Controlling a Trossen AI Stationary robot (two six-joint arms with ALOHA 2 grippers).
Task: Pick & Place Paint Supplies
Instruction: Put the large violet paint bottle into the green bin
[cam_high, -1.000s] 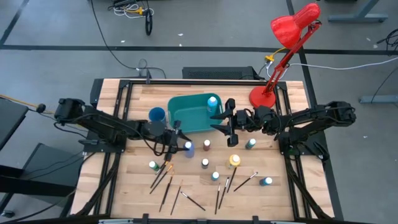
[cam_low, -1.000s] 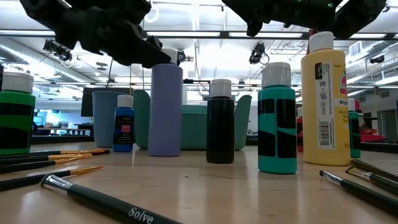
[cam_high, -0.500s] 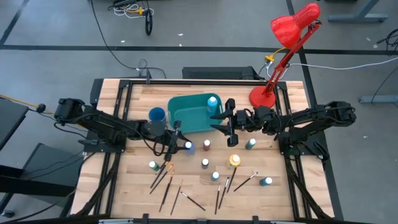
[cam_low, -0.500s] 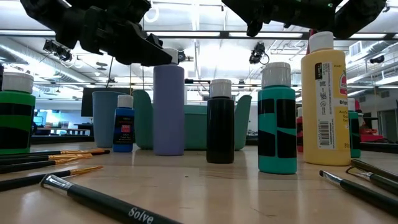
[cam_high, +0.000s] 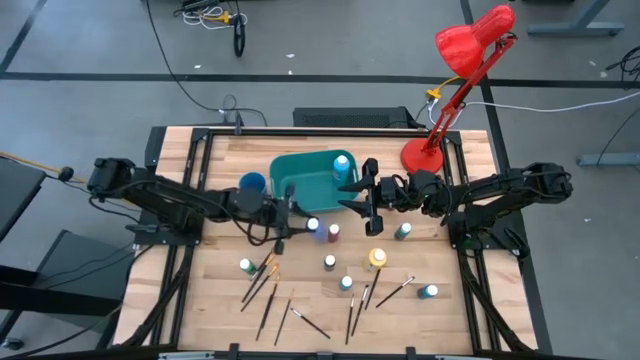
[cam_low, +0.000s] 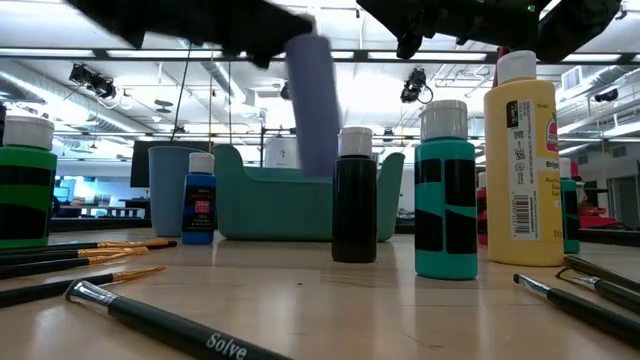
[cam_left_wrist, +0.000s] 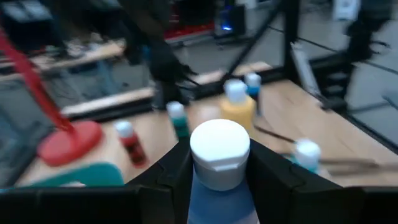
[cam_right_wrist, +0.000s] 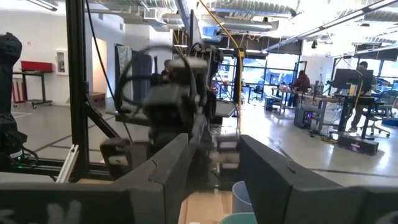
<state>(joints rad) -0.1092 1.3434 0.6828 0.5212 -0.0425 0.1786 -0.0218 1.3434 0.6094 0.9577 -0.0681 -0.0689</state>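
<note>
Your left hand (cam_high: 300, 224) is clamped on the pale lavender-blue plastic paint bottle with a white cap (cam_high: 313, 225), fingers (cam_left_wrist: 171, 177) pressed to both sides below the cap. In the low view the bottle hangs tilted, clear of the wooden desk (cam_high: 220, 290), at about 5 o'clock from the teal plastic bin (cam_high: 300, 190). At the bottle's 3 o'clock, just beside it, stands a small brown bottle (cam_high: 333, 232). Your right hand (cam_high: 368, 195), fingers spread and grasping nothing, hovers at the bin's 3 o'clock.
</note>
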